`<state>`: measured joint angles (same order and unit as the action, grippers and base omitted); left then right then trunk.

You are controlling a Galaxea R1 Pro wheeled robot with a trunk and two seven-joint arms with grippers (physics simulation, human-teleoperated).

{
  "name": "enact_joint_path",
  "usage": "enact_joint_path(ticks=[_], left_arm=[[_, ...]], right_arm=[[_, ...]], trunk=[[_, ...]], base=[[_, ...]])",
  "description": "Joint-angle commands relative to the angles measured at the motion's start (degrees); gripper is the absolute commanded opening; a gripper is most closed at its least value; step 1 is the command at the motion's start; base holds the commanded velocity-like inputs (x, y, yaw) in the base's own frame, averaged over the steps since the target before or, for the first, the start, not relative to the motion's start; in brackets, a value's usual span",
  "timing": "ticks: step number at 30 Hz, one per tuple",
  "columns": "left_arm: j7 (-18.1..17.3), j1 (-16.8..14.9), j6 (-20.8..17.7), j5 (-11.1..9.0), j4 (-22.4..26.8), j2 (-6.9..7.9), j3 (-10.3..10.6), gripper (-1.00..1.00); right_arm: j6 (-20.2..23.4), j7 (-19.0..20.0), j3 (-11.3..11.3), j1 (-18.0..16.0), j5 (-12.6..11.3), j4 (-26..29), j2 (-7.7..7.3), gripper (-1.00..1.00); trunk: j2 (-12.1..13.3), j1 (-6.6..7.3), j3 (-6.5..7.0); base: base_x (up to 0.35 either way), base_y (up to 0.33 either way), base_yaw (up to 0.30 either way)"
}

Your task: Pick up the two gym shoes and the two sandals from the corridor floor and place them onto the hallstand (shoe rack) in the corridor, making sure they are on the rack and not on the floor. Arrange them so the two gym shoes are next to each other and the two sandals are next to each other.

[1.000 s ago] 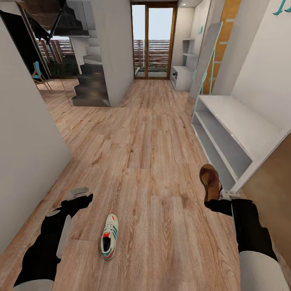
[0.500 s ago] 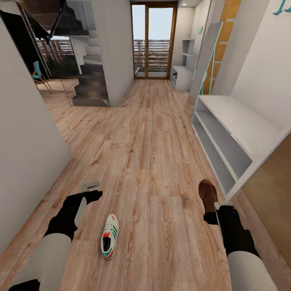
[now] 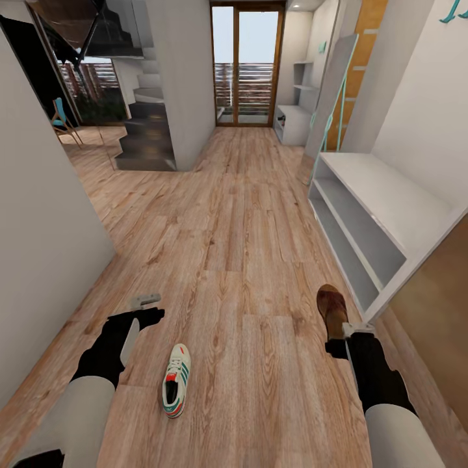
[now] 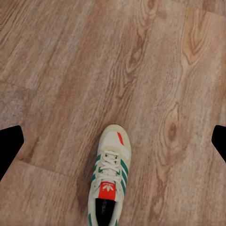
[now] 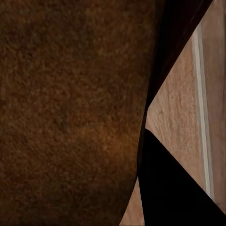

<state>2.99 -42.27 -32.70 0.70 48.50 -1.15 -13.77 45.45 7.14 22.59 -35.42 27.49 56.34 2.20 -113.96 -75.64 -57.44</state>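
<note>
- One gym shoe [image 3: 176,389] lies on the corridor floor [image 3: 247,247] at the lower left of my head view, toe pointing up the frame; it is white with green stripes and a red-orange tongue.
- My left wrist camera looks straight down on that gym shoe [image 4: 109,181], low in its picture, laces and open collar facing up.
- My left pincer [image 3: 145,301] hovers just above and left of the shoe in the head view, not touching it. Its two dark fingertips [image 4: 9,146] sit at opposite edges of the wrist picture, so the jaws are spread wide and hold nothing.
- A reddish-brown sandal [image 3: 332,311] is held up at the lower right of the head view, clamped at one end by my right pincer [image 3: 340,339].
- In the right wrist picture the sandal's brown leather [image 5: 70,108] covers most of the frame, with one dark finger [image 5: 174,188] pressed along its edge.
- A pale grey low shelf unit [image 3: 370,221] with open shelves stands along the right wall, near the sandal.
- Further up the corridor, at the top of the frame, is a glass door [image 3: 247,65], with a dark staircase [image 3: 146,130] to its left.
</note>
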Motion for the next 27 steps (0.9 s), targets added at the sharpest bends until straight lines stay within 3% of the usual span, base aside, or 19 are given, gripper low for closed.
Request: enact_joint_path(ticks=[1, 8, 12, 14, 18, 23, 27], left_arm=[[0.00, 0.03, 0.00, -0.02, 0.04, 0.00, 0.02, 1.00], [-0.03, -0.38, -0.07, -0.31, -3.41, 0.00, -0.08, 1.00], [-0.22, -0.47, 0.25, -0.16, -12.23, 0.06, -0.11, 1.00], [-0.24, -0.46, 0.86, -0.11, -14.15, 0.03, -0.12, 1.00], [-0.26, -0.38, 5.31, -0.09, -15.81, -0.13, -0.12, 1.00], [-0.26, -0.11, 13.12, -0.33, -16.19, -0.21, -0.12, 1.00], [-0.27, 0.60, 17.14, -0.18, -16.23, -0.25, -0.12, 1.00]], right_arm=[[-0.36, -0.19, 0.00, 0.00, -0.13, 0.00, 0.00, -1.00], [-0.97, -0.20, -1.17, 0.00, -0.08, -0.01, 0.61, -1.00], [-0.98, -0.30, -6.05, 0.00, -0.08, -0.01, 0.83, -1.00], [-0.96, -0.37, -7.51, 0.00, -0.08, -0.01, 0.92, -1.00], [-0.90, -0.39, -8.87, 0.00, -0.07, -0.01, 1.16, -1.00], [-0.89, -0.37, -9.26, 0.00, -0.08, 0.01, 1.27, -1.00], [-0.89, -0.37, -9.30, 0.00, -0.07, 0.02, 1.29, -1.00]], trunk=[[0.00, 0.00, 0.00], [0.00, 0.00, 0.00], [0.00, 0.00, 0.00], [0.00, 0.00, 0.00], [0.00, 0.00, 0.00], [0.00, 0.00, 0.00], [0.00, 0.00, 0.00]], base=[[0.000, 0.000, 0.000], [0.000, 0.000, 0.000], [0.000, 0.000, 0.000], [0.000, 0.000, 0.000], [0.000, 0.000, 0.000], [0.000, 0.000, 0.000], [0.000, 0.000, 0.000]])
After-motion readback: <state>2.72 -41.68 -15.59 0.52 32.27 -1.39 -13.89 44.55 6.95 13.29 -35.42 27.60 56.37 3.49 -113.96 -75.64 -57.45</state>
